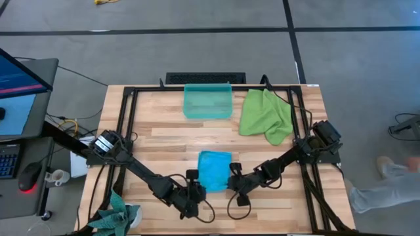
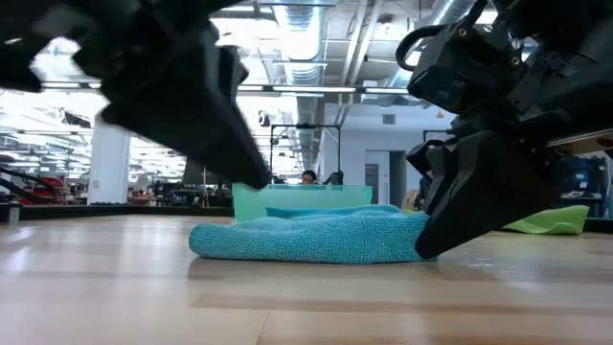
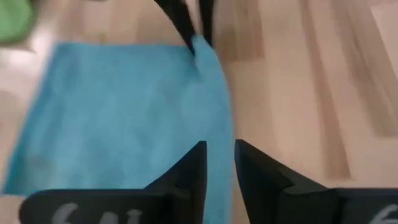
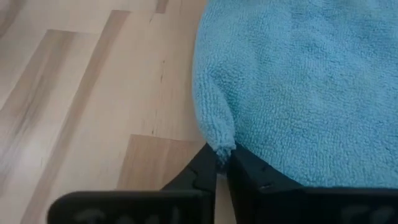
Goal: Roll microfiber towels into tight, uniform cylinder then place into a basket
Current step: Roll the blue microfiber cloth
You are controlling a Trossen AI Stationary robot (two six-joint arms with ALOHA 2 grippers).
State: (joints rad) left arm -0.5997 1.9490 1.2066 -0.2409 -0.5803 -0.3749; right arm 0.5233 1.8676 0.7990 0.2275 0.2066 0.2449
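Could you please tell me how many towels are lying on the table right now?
2: the blue towel lies folded near the front edge between both hands, and the green towel lies crumpled at the back right beside the basket. None appear hidden.

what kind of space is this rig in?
Probably a large open lab or industrial workshop: exposed ceiling ducts and long rows of benches behind the table, plus a monitor at an operator desk beside it.

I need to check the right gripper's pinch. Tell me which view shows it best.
The right wrist view: the right gripper is slightly open around a corner of the sky-blue microfiber towel. The high view shows only its place at the towel's edge; the low view shows its dark side; the left wrist view shows it only in part.
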